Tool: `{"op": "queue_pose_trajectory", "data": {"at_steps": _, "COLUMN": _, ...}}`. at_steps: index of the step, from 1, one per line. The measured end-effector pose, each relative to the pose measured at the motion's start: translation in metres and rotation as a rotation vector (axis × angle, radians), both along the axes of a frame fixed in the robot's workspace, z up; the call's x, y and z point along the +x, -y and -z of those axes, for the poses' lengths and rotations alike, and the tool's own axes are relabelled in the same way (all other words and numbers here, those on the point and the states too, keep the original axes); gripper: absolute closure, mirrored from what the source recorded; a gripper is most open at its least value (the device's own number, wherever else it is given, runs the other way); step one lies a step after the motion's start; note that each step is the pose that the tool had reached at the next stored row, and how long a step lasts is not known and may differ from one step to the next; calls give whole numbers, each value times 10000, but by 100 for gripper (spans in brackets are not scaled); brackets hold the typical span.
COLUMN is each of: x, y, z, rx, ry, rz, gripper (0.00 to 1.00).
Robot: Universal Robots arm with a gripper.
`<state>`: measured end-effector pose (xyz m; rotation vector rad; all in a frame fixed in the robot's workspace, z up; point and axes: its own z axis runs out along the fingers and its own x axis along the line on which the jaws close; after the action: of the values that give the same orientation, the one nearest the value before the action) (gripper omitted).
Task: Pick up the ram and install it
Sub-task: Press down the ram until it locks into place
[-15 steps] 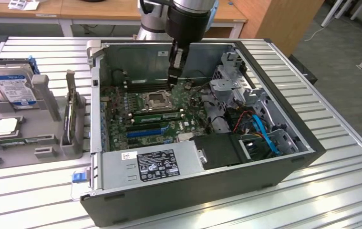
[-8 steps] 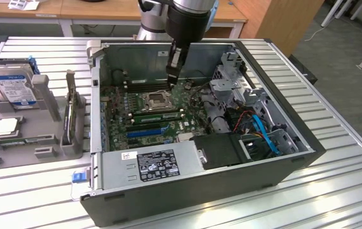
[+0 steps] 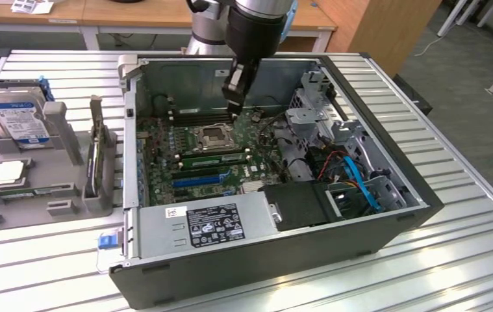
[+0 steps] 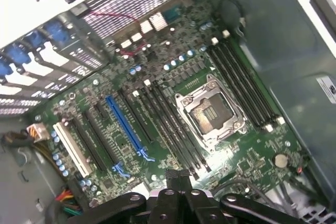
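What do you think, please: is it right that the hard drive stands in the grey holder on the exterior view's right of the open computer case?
No: the hard drive stands in the grey holder on the exterior view's left of the open computer case, as the exterior view shows.

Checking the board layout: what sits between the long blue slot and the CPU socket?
In the wrist view, a row of black memory slots lies between the blue slot and the CPU socket.

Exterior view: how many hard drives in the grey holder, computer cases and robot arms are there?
hard drive: 1
computer case: 1
robot arm: 1
Total: 3
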<state>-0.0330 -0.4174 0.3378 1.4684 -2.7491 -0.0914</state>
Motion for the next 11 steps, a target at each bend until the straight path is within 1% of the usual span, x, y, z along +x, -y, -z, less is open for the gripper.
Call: {"op": "queue_pose_trajectory", "data": {"at_steps": 11, "x": 0, "y": 0, "z": 0, "rx": 0, "ry": 0, "rz": 1583, "gripper": 90}}
